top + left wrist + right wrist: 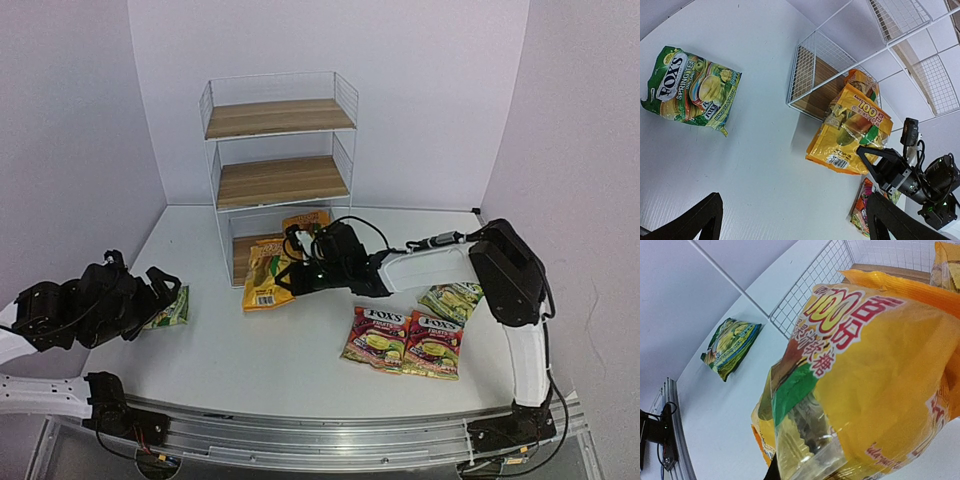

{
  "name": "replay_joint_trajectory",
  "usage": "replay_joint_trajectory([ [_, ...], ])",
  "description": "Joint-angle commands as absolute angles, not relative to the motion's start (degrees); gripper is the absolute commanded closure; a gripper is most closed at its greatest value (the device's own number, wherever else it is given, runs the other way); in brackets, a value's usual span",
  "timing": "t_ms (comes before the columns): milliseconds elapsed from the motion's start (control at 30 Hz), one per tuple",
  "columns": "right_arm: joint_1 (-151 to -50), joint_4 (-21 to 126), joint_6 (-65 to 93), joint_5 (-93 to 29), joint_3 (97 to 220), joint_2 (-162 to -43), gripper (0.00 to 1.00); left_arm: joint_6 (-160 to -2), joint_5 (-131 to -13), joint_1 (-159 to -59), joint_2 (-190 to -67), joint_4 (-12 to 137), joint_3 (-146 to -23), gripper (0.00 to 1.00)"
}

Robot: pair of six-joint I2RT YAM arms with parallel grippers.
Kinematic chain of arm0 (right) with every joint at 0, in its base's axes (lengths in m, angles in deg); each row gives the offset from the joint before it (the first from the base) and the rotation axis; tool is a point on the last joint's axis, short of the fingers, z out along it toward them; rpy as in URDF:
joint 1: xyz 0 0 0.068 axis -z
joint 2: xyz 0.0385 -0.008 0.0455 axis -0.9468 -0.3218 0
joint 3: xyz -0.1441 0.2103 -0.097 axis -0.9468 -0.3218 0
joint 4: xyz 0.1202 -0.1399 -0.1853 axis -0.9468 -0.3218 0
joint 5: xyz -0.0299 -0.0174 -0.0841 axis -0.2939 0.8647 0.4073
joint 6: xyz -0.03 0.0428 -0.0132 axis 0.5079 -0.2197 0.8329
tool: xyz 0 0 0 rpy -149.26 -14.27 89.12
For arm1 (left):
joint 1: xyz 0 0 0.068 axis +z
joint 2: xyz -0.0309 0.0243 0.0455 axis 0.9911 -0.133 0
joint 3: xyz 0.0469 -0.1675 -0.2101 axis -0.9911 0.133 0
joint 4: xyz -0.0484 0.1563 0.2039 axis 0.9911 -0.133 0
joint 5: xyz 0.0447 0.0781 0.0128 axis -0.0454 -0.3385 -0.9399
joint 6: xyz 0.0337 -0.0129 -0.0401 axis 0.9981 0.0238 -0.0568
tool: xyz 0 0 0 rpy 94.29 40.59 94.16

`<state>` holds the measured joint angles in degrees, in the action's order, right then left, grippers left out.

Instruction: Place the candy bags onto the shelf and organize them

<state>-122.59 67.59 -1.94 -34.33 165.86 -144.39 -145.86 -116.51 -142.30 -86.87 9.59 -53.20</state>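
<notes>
Before the shelf (pixel 282 181), yellow bag (pixel 266 276)

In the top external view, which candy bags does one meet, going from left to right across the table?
green glossy candy bag → yellow-orange glossy candy bag → red-magenta FOX'S bag → second red-magenta FOX'S bag. The right-hand green bag overlaps the last one, so it is omitted.

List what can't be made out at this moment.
- Right gripper: in the right wrist view the front yellow bag covers its fingers; grip unclear.
- Rear yellow bag: top view, partly hidden by the right gripper.
- Left green bag: top view, partly hidden by the left gripper.
- Shelf: top view, bottom board largely behind both yellow bags.
</notes>
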Motion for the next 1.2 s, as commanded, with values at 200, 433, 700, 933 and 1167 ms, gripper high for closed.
replay_joint_trajectory([
  [200,-120.7,73.5,7.6,-33.2,179.3,-150.6,1.00,-142.0,-116.5,-142.2,-84.4,12.5,-53.1,0.00],
  [433,-119.9,74.1,9.6,-33.5,184.5,-154.7,1.00,-140.6,-116.7,-142.2,-83.0,13.6,-52.7,0.00],
  [700,-119.6,75.0,12.6,-33.8,189.6,-159.5,1.00,-139.0,-116.0,-142.2,-82.6,15.1,-52.0,0.00],
  [933,-119.1,74.9,13.6,-35.7,192.6,-162.2,1.00,-138.5,-115.8,-142.2,-82.8,15.3,-52.0,0.00],
  [1167,-118.7,74.8,15.7,-34.9,194.6,-163.9,0.98,-138.4,-115.5,-142.2,-82.6,15.6,-51.4,0.00],
])
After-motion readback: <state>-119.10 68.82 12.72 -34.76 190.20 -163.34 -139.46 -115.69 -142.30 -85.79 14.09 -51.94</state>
